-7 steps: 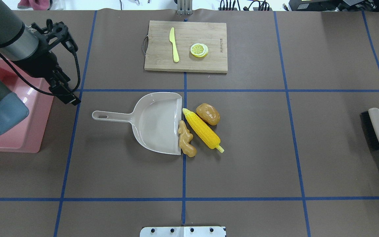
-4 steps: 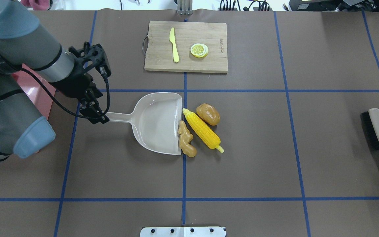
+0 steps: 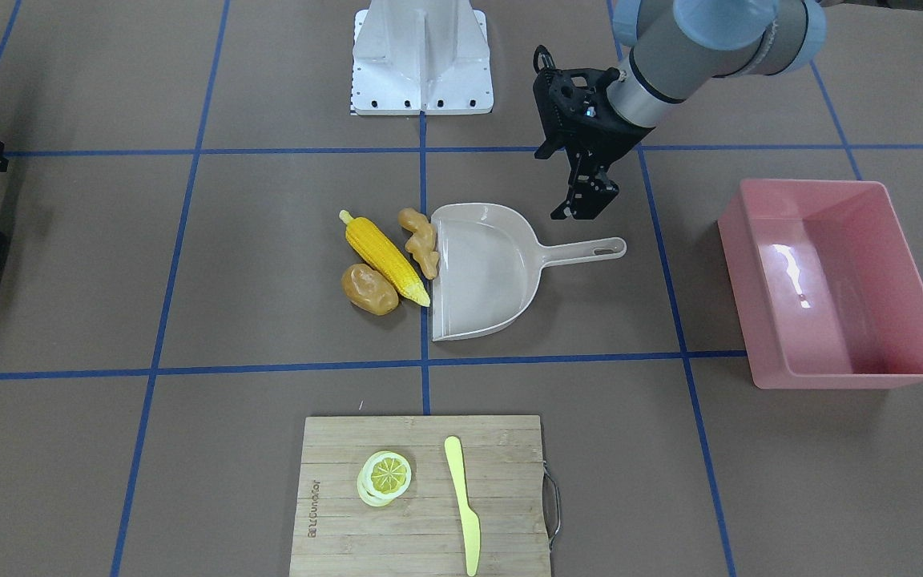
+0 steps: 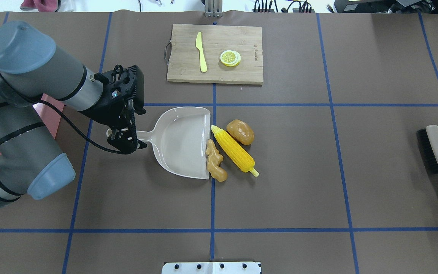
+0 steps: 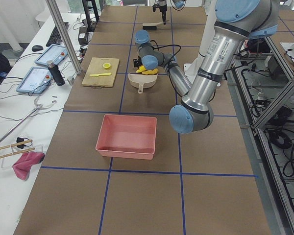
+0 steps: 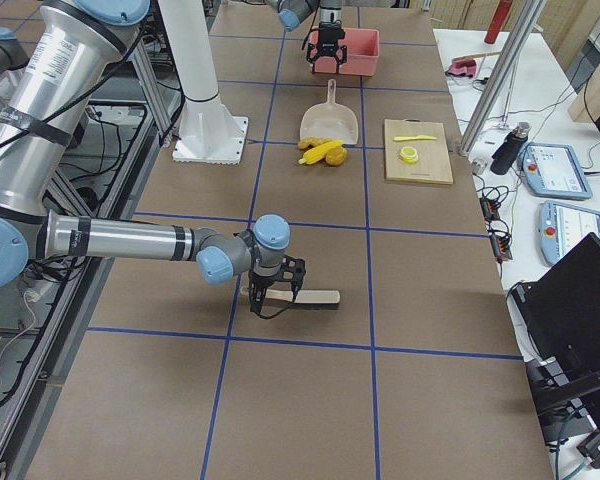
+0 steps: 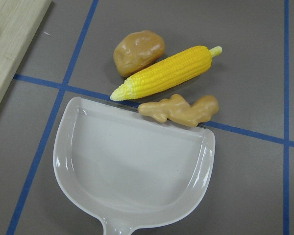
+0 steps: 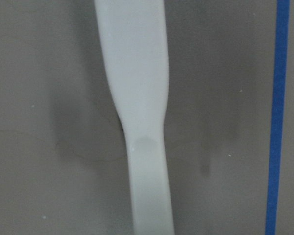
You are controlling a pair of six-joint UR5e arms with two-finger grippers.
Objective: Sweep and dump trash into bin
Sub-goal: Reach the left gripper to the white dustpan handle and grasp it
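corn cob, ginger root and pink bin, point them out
corn cob (image 4: 234, 151), overhead view, middle of the cob
ginger root (image 4: 214, 160), overhead view, its middle part
pink bin (image 3: 746, 276), front-facing view, a long side wall

Only lettering: small dark brand mark (image 3: 311, 509) burned along short edge of wooden cutting board (image 3: 501, 481), on side farther from left gripper (image 3: 586, 204); letters too small and blurred to read. No other text, number or label was legible
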